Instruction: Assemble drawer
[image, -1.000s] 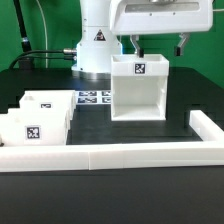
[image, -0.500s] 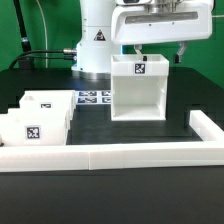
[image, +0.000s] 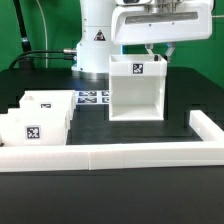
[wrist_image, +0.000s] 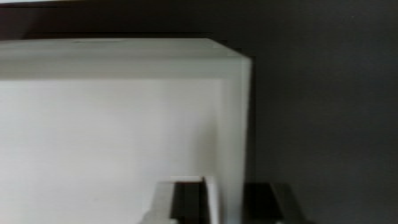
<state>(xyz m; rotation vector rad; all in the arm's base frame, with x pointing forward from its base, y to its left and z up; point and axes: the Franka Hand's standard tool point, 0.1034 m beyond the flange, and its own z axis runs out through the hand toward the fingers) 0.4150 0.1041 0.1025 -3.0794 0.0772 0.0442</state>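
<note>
The drawer's large white housing (image: 137, 95) stands upright on the black table, open front facing the camera, with a tag on its top rim. My gripper (image: 159, 52) is above it, near the top rim's corner at the exterior view's right. In the wrist view the housing (wrist_image: 107, 130) fills most of the frame. The two dark fingers (wrist_image: 267, 205) straddle its thin wall, and the gripper (wrist_image: 217, 205) is still closing on that wall. Two small trays (image: 45, 108) (image: 28, 130) sit at the exterior view's left, apart from the housing.
The long low white L-shaped border wall (image: 120, 155) runs along the front and up the exterior view's right. The marker board (image: 92, 98) lies flat behind the trays. The robot base (image: 95, 40) stands behind the housing.
The fingers, wide apart one second ago, are closing inward onto the housing's wall. The housing has shifted slightly left; the trays have not moved.
</note>
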